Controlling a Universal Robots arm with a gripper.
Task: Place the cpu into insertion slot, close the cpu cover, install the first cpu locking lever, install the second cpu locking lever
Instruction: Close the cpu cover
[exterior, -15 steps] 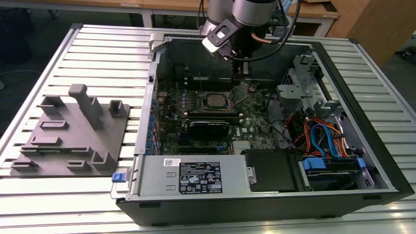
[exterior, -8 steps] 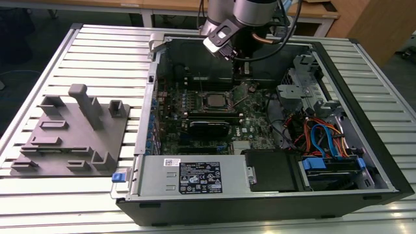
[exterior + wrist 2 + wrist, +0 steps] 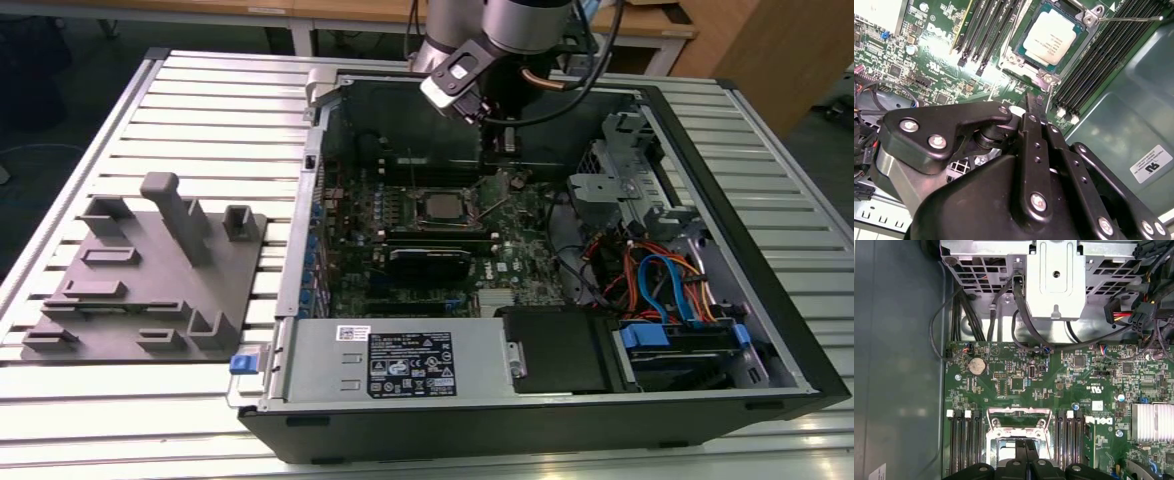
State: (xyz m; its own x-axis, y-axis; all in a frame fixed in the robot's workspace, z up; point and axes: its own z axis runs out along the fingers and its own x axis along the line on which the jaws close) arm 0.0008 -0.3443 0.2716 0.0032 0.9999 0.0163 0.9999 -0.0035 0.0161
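The cpu point(image 3: 1054, 35), a silver-grey square chip, lies in the insertion slot point(image 3: 1010, 59) on the green board. The silvery cpu cover point(image 3: 1085, 31) frames its top and looks flat down. A thin metal locking lever point(image 3: 1129, 19) sticks out sideways from one corner of the slot. My gripper point(image 3: 1033, 100) hangs a little above the board beside the slot, its black fingers pressed together with nothing between them. In the first wrist view the gripper point(image 3: 1026, 447) sits over the slot's metal frame point(image 3: 1018, 415). In the exterior view the gripper point(image 3: 503, 148) is inside the case, behind the cpu point(image 3: 441, 206).
Black memory slots point(image 3: 1104, 65) flank the socket on both sides. A metal drive cage point(image 3: 627, 170) and coloured cables point(image 3: 654, 280) fill the case on the exterior view's right; the power supply point(image 3: 387, 360) is at the front. A grey fixture plate point(image 3: 147, 270) lies on the table.
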